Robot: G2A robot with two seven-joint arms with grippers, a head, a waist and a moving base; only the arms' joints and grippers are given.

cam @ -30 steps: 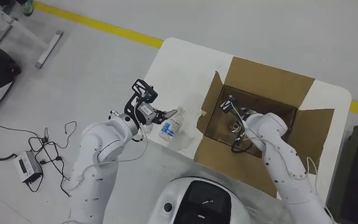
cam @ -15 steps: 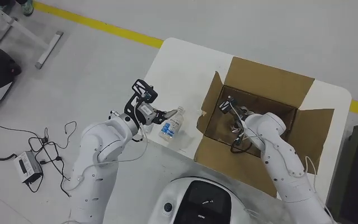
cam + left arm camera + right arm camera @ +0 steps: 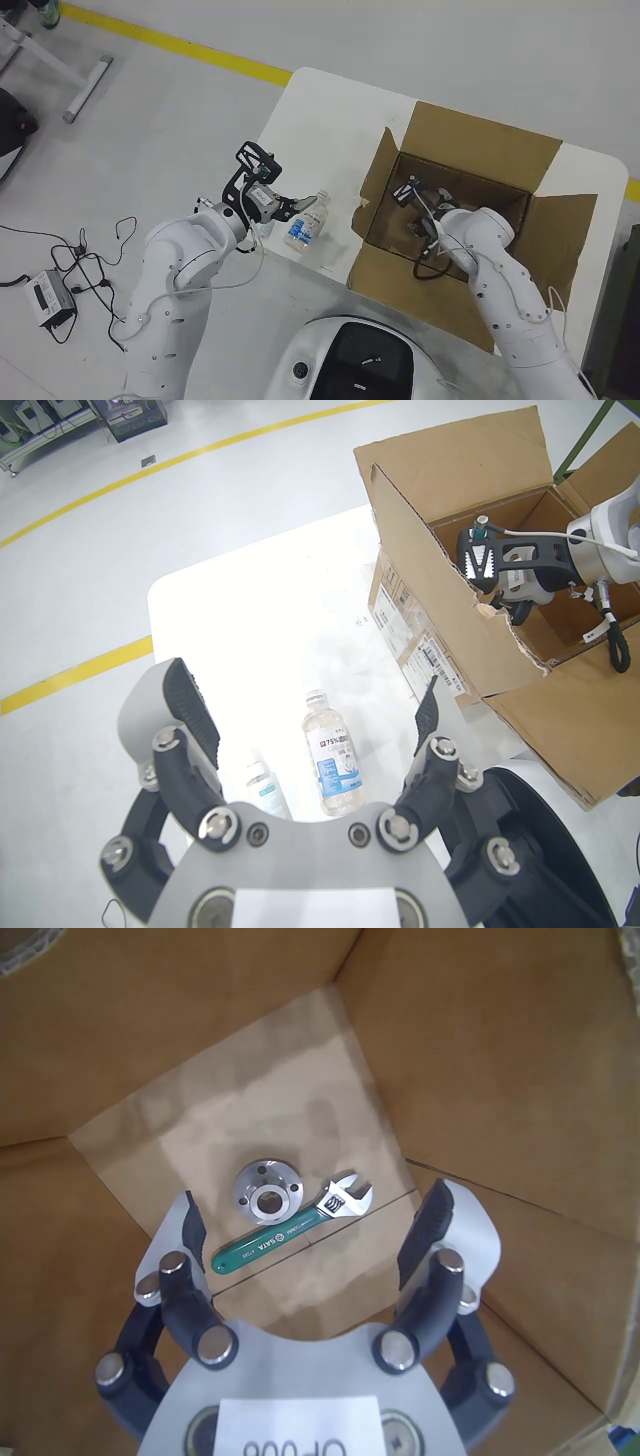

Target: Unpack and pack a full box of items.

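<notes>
Top view, left to right: left end effector spread and empty by the bottle on the bench. Right end effector also spread, down in the box over wrench and flange lying touching. Could easily pinch both and fumble.

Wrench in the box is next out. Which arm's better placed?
Right. The right gripper, open, hangs inside the box above the wrench; the left gripper sits outside it, near the bottle on the table.

Tall box walls enclose the wrench and flange; approach is open from above
</notes>
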